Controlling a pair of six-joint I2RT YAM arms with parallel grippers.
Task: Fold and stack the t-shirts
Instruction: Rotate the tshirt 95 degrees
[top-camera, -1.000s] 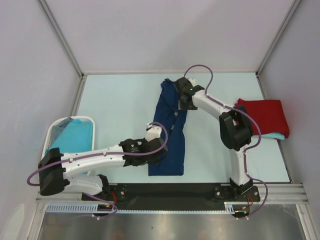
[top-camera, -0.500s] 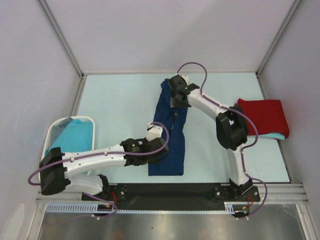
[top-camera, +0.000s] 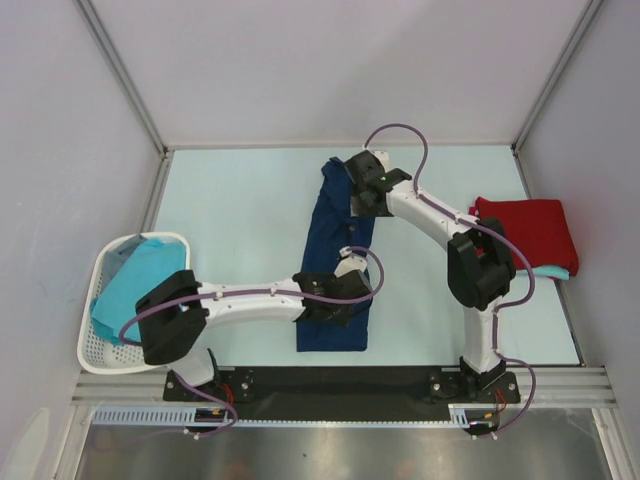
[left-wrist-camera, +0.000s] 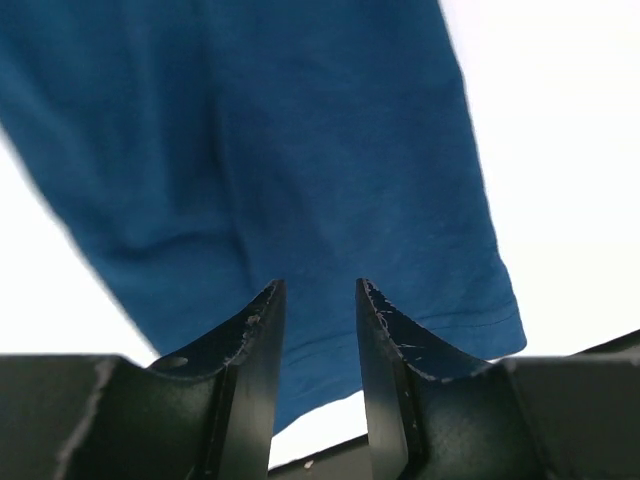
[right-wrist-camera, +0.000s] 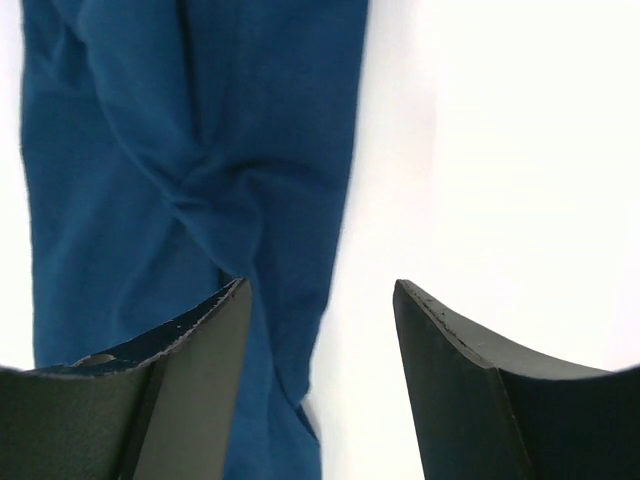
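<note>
Pale table (top-camera: 240, 220) is showing beside the narrow, creased navy blue cloth t-shirt (top-camera: 335, 230); left gripper (left-wrist-camera: 315, 290) and right gripper (right-wrist-camera: 320, 285) are hovering parted, empty.

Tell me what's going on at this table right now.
Two robot arms are folding t-shirts. The navy t-shirt lies in a long narrow strip in the middle of the table. The right gripper hovers open over its far end and the left gripper is open over its near end; neither holds cloth. A folded red t-shirt sits on a turquoise t-shirt at the right edge. More turquoise cloth lies in the white basket on the left.
</note>
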